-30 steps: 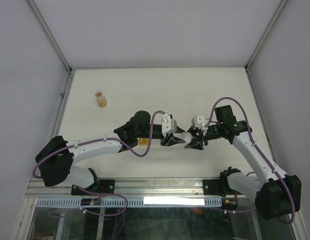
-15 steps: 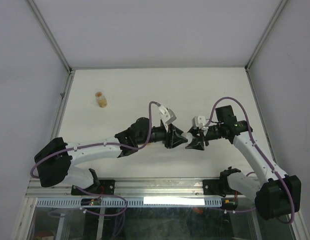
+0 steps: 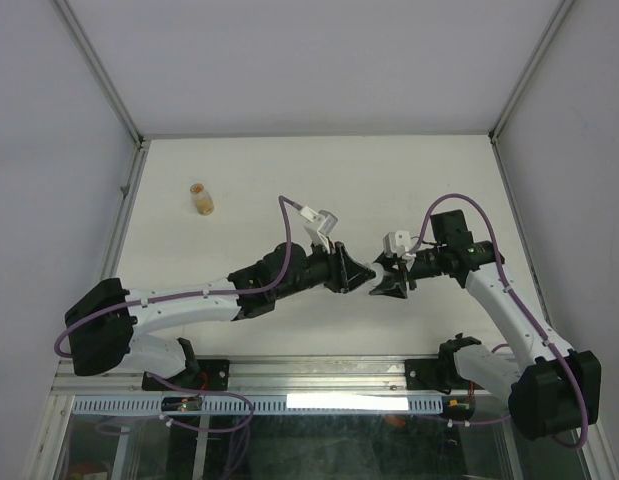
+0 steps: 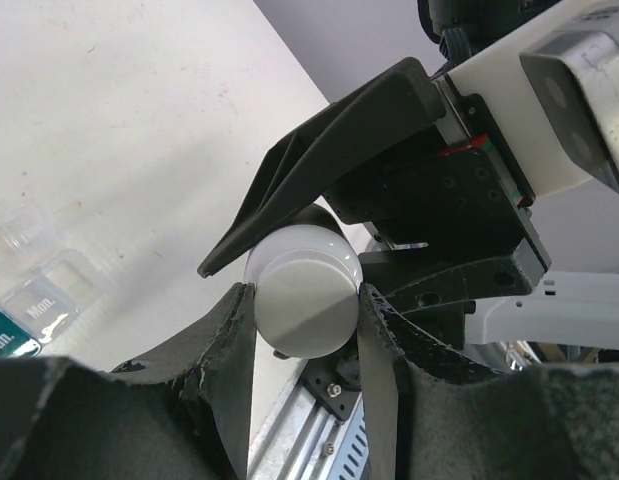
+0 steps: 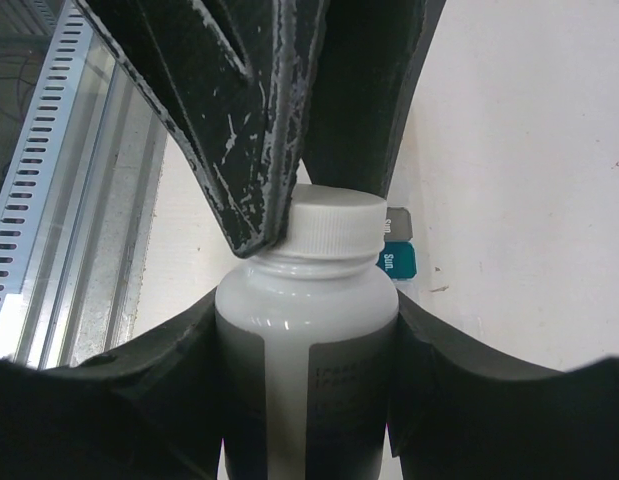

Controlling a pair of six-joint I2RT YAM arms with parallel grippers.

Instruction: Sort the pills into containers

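My right gripper [image 5: 309, 330] is shut on a white pill bottle [image 5: 307, 330] with a grey label and holds it above the table. My left gripper [image 4: 304, 305] is shut on the bottle's white screw cap [image 4: 301, 295], which also shows in the right wrist view [image 5: 334, 225]. In the top view the two grippers meet tip to tip, left [image 3: 357, 272] and right [image 3: 386, 284], and the bottle's white top shows between them. The containers strip lies on the table below: clear compartments [image 4: 51, 290], a teal one [image 4: 4, 335], also in the right wrist view [image 5: 397, 260]. In the top view it is hidden under the arms.
A small amber vial [image 3: 200, 198] lies at the far left of the white table [image 3: 319, 180]. A metal rail [image 3: 319, 375] runs along the near edge, close below the grippers. Grey walls enclose the table on three sides.
My left wrist has turned about the cap, its camera mount swinging up and to the left. The left forearm has shifted over the strip's yellow end. The right arm has held still.
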